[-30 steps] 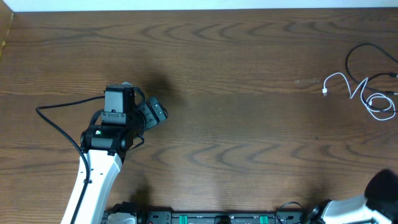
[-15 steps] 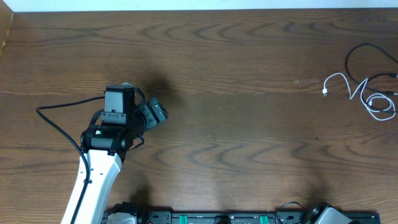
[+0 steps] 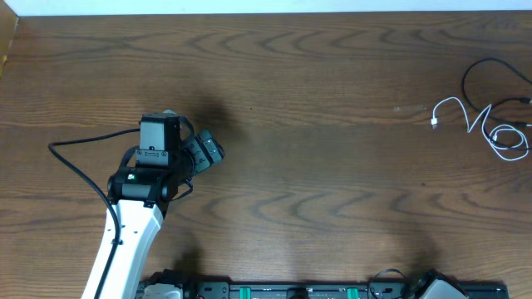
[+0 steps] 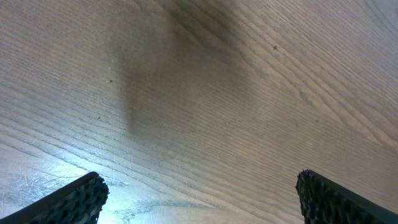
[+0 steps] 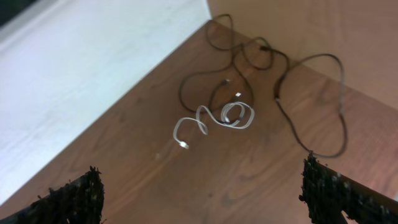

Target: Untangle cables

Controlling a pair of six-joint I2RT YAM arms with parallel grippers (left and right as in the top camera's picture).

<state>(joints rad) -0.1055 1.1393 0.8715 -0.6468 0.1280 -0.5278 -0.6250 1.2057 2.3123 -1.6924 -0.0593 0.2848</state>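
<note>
Left tool [image 4: 200, 198] and right tool [image 5: 202, 194] gape empty; white cable [image 5: 214, 121] crosses black cable [image 5: 311, 106].

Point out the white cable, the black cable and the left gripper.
white cable [image 5: 250, 118], right wrist view, on its coil.
black cable [image 5: 293, 129], right wrist view, on its big outer loop.
left gripper [image 4: 199, 186], left wrist view, midway between its open jaws.
</note>
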